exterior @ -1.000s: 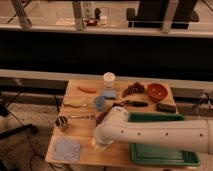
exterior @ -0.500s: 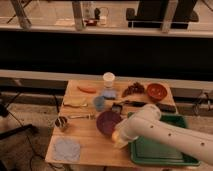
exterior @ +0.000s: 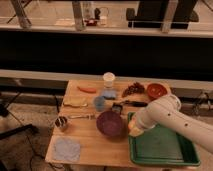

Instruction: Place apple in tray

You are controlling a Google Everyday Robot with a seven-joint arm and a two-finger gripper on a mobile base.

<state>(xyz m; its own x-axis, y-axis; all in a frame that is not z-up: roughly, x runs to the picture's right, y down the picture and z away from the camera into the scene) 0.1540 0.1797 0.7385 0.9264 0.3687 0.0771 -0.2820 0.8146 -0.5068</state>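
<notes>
Green plastic fills your lower right: the large rectangular green plastic tray (exterior: 165,147) with its raised rim sits at the right end of the pale wooden bench (exterior: 90,145). Your white arm (exterior: 175,117) reaches in from the right edge and bends down to the tray's far-left corner. At its tip the pincer (exterior: 134,131) hangs right over the tray's left rim, and its own yellowish fingers show at that tip, just above the rim and right beside the round purple bowl (exterior: 110,123). You cannot tell how wide the pincer stands.

To the left of the purple bowl you have a small metal cup (exterior: 61,123) with a metal utensil (exterior: 82,117) lying beside it, and a light blue cloth (exterior: 67,148) lies flat at the bench's front left. Further back sit a long orange carrot (exterior: 87,89), a white paper cup (exterior: 109,79), a blue cup (exterior: 100,103), a yellow sponge-like slab (exterior: 75,102), a dark cluster of grapes (exterior: 133,89) and a red bowl (exterior: 156,90) near the far right corner. A dark-handled tool (exterior: 131,104) lies between the grapes and the arm.
</notes>
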